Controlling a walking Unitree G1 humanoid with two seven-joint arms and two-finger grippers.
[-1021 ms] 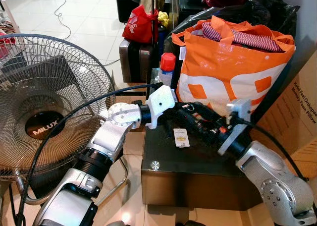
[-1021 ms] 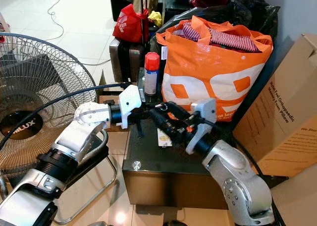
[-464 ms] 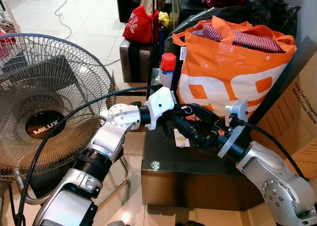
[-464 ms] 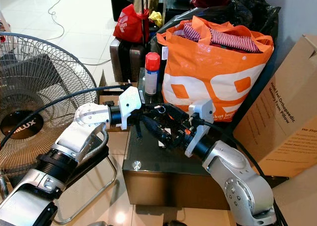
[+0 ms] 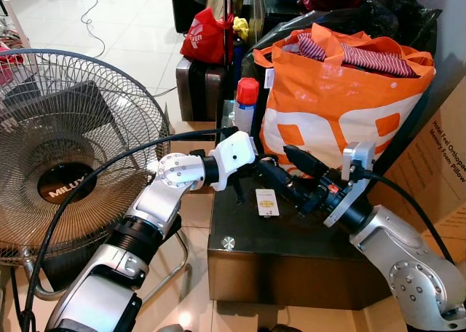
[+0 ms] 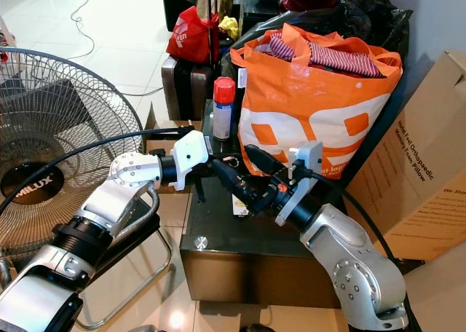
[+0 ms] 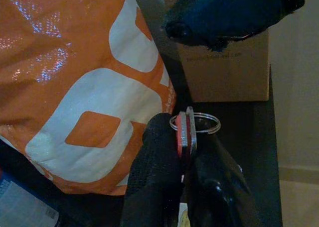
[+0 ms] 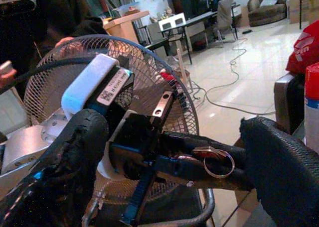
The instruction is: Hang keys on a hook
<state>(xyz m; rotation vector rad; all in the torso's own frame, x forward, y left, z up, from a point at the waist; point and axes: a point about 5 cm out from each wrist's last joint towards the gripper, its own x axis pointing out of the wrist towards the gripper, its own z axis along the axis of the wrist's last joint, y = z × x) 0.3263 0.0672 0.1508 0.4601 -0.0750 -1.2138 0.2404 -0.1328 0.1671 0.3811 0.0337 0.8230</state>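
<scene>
The keys [image 7: 185,136] are a flat red and grey piece on a thin metal ring [image 8: 218,161]. My left gripper [image 7: 183,132] is shut on them above the dark table [image 5: 291,237], in front of the orange bag. My right gripper [image 8: 172,130] faces it from the right. It is open, with one finger [image 5: 302,161] raised over the left gripper's tips and the other lower. The ring sticks out between the right gripper's spread fingers and touches neither.
A full orange bag [image 5: 335,106] and a red-capped spray can [image 5: 245,103] stand at the table's back. A large fan [image 5: 65,150] stands to the left, a cardboard box [image 6: 426,172] to the right. A red bag [image 5: 204,37] sits on a dark case behind. A person [image 8: 60,23] is beyond the fan.
The right gripper was closed in around the left gripper's tips. It has since spread its fingers and drawn back slightly to the right. The left gripper still holds the keys in the same spot.
</scene>
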